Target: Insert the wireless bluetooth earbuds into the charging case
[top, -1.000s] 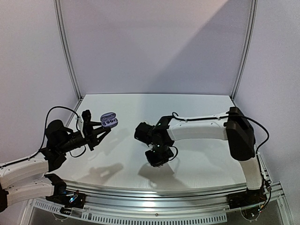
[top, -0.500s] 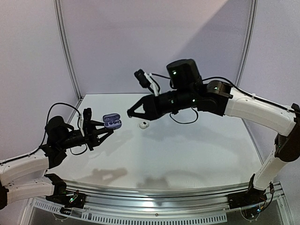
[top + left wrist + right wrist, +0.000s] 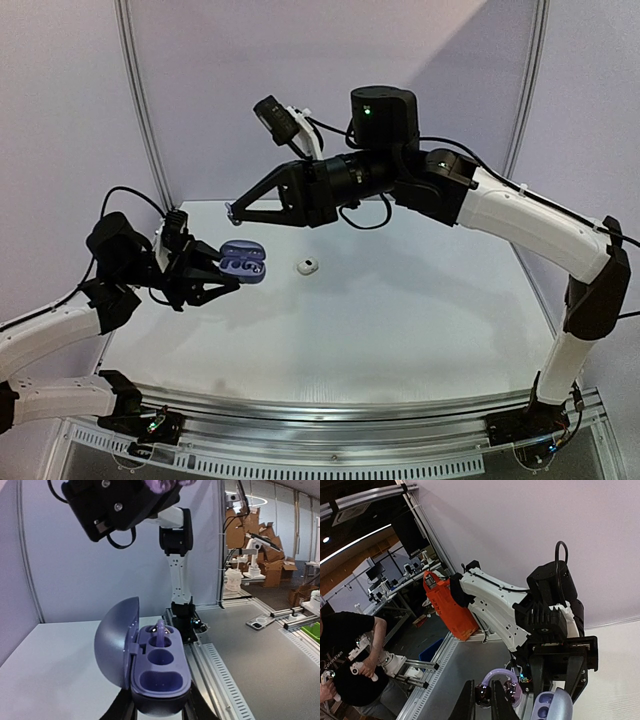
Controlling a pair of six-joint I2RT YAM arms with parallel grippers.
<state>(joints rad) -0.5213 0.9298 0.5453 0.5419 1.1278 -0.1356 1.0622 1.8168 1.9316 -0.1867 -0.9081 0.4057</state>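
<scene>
The left gripper's (image 3: 228, 272) fingers (image 3: 120, 711) are closed narrowly around the lower body of a purple charging case (image 3: 160, 680). They hold it in the air above the table (image 3: 400, 320). The case's lid (image 3: 116, 640) stands open on the side. Three pockets lie in a row in its upturned face. A purple piece (image 3: 160, 627) stands up in the pocket farthest from the left gripper; it is too small to tell what it is.

The right gripper (image 3: 232, 210) hangs above the charging case and a little behind it, apart from it. Its fingers (image 3: 468, 700) are nearly together and pinch a purple earbud (image 3: 499, 671) with a curved loop. In the right wrist view this earbud sits just beside the case's pocketed body, not touching it.

A small white object (image 3: 307, 266) rests on the table near the case, on the side away from the left gripper. Whether it is an earbud cannot be told.
</scene>
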